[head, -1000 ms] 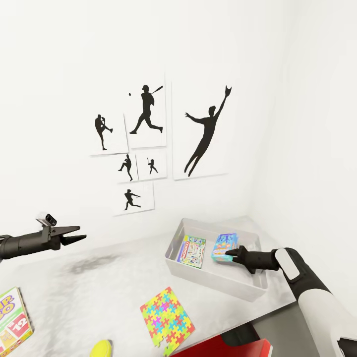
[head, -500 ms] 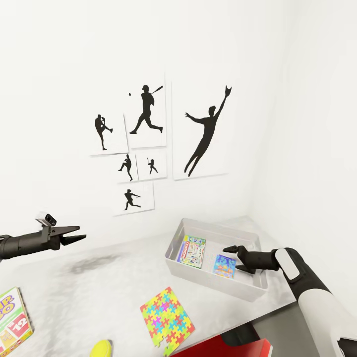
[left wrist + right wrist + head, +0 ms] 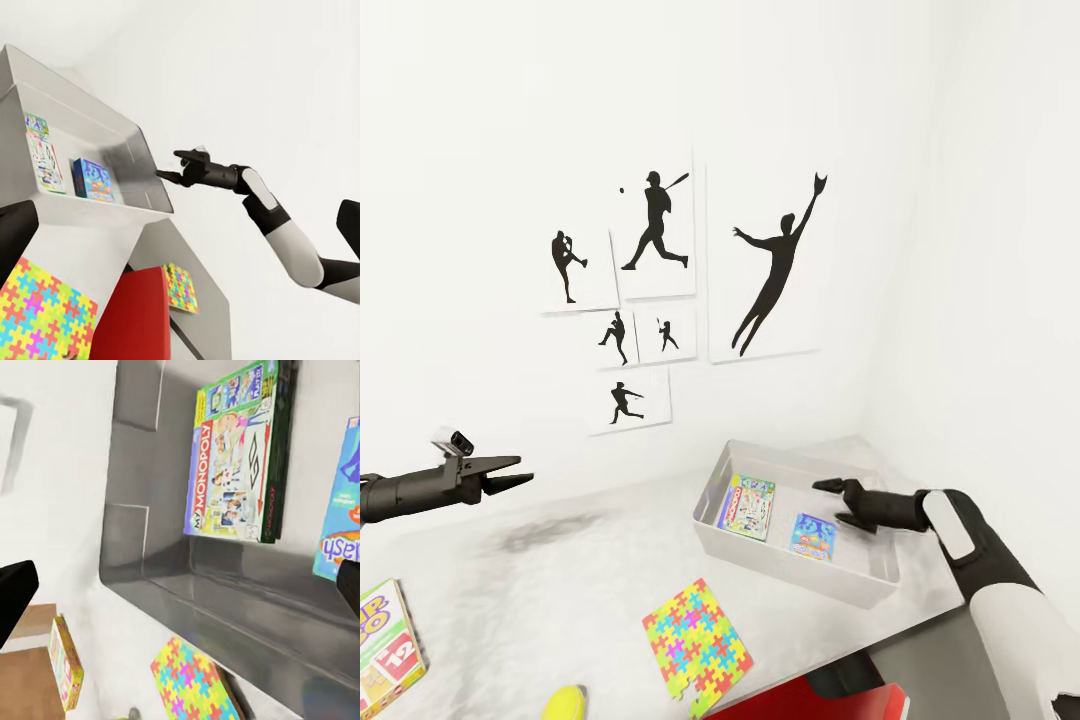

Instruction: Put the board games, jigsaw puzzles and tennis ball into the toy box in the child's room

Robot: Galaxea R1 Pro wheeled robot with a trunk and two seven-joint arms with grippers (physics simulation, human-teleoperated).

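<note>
A white wall hung with black baseball-player silhouette prints (image 3: 660,290) is backing the pale grey tabletop (image 3: 560,590) in the corner of the room, and on that top the shallow pale grey toy box with low walls (image 3: 800,572) is sitting towards the robot's right. Inside the box the larger green-edged board game with the pastel cover (image 3: 748,506) and the small blue-cyan board game (image 3: 813,535) are lying flat side by side, a little apart. The right gripper (image 3: 838,503) is hovering over the box just above the blue game, its fingers spread wide and holding nothing, so a drop-off appears to be finishing. The left gripper (image 3: 510,473) is hanging above the table well to the left, also parted and empty. Outside the box, the bright multicoloured jigsaw puzzle panel (image 3: 696,637) is lying near the front edge, the yellow-green tennis ball (image 3: 568,702) beside it, and a third colourful board game box (image 3: 387,645) at the far left edge; a second puzzle panel (image 3: 180,286) is showing lower down in the left wrist view. The next move probably calls for lifting the right arm clear of the box wall and reaching for the nearby puzzle, whose thin flat shape would need an edge grip.
</note>
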